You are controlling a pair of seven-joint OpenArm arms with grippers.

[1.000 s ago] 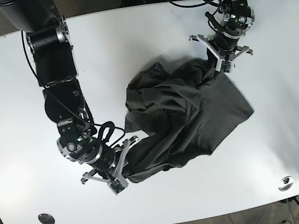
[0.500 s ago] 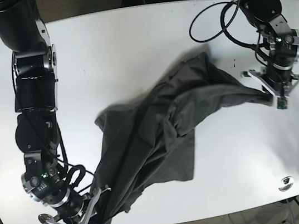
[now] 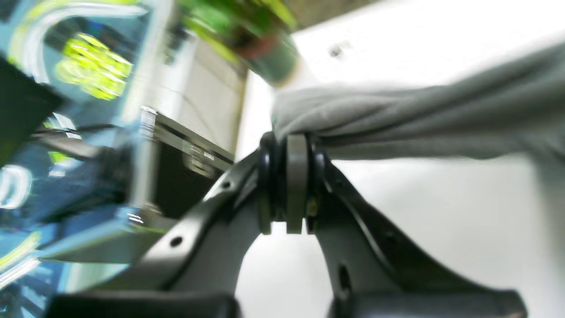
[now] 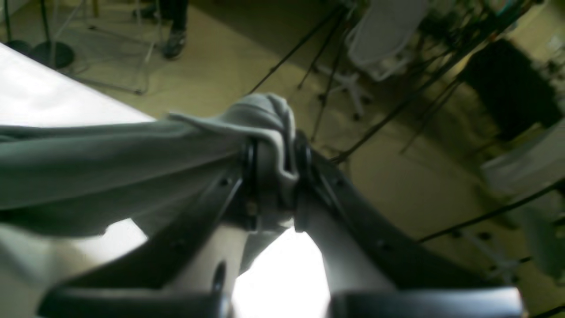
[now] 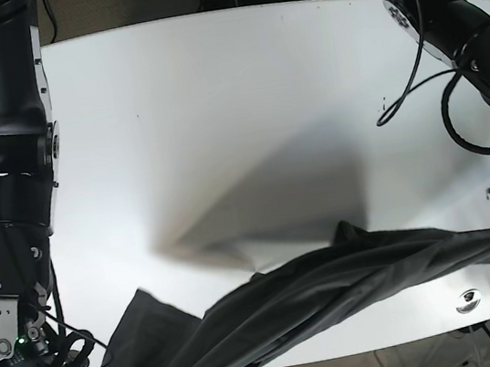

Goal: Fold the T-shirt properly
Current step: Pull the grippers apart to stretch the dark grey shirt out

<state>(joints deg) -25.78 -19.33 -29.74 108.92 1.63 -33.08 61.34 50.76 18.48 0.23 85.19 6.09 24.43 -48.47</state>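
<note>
Evidently a spreading step: left gripper (image 3: 289, 185) and right gripper (image 4: 271, 176), each clamped on bunched cloth, hold the T-shirt (image 5: 334, 285) stretched along the near edge of the table (image 5: 215, 105). Next, presumably, laying it flat.

The base camera looks straight down from overhead on the white table (image 5: 215, 105). Each wrist camera rides close behind its own gripper, facing out along the fingers from well above the table: the left toward the table's edge and blurred equipment, the right toward floor and stands. All three views share the stretched T-shirt (image 5: 334, 285) (image 3: 419, 123) (image 4: 88, 154).
</note>
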